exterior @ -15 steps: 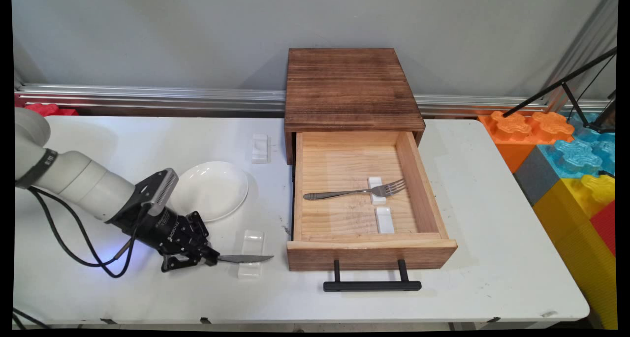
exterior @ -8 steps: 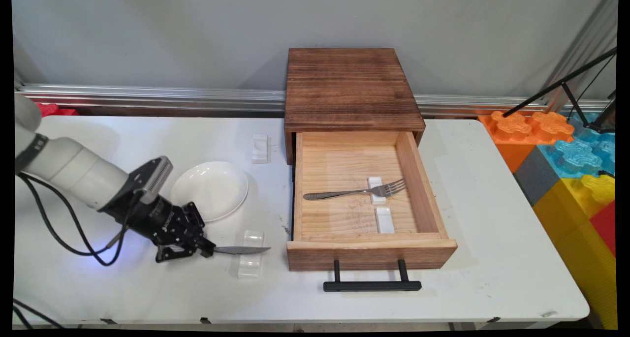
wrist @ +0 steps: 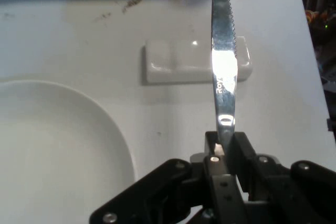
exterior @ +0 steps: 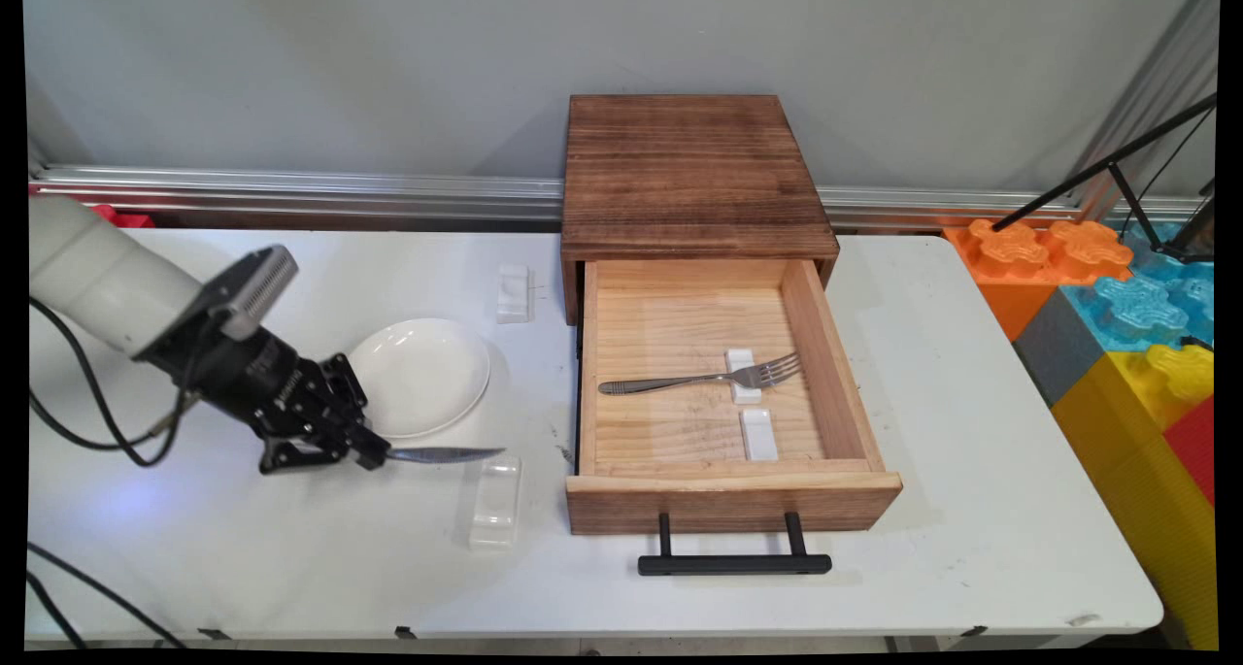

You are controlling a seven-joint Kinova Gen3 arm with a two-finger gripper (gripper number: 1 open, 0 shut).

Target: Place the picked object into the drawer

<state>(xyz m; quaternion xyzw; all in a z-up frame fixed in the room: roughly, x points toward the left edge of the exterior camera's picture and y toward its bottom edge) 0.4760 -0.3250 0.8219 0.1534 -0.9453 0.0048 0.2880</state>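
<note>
The gripper (exterior: 374, 454) stands at the left of the main view, clenched on the handle end of a table knife (exterior: 445, 454); the hand view confirms the two black fingers (wrist: 242, 153) pressed against the metal either side of it. The knife's long axis runs roughly level from the gripper toward frame right, its tip pointing at the open wooden drawer (exterior: 825, 349). The blade (wrist: 223, 51) is polished steel, serrated along one edge, and appears clear of the table, though the height cannot be judged with certainty. A small white glossy cutlery rest (exterior: 495, 500), oblong with rounded ends, lies on the white table (exterior: 971, 510) just below and right of the blade tip in the main view; in the hand view the blade crosses over it. A round white plate (exterior: 427, 374), smooth and shallow, sits just above the gripper. Inside the pale, grained drawer a steel fork (exterior: 699, 381) lies across one white rest (exterior: 743, 376), with a second rest (exterior: 757, 434) below it, bare. A further white rest (exterior: 513, 292) lies left of the dark-stained cabinet (exterior: 689, 175)
</note>
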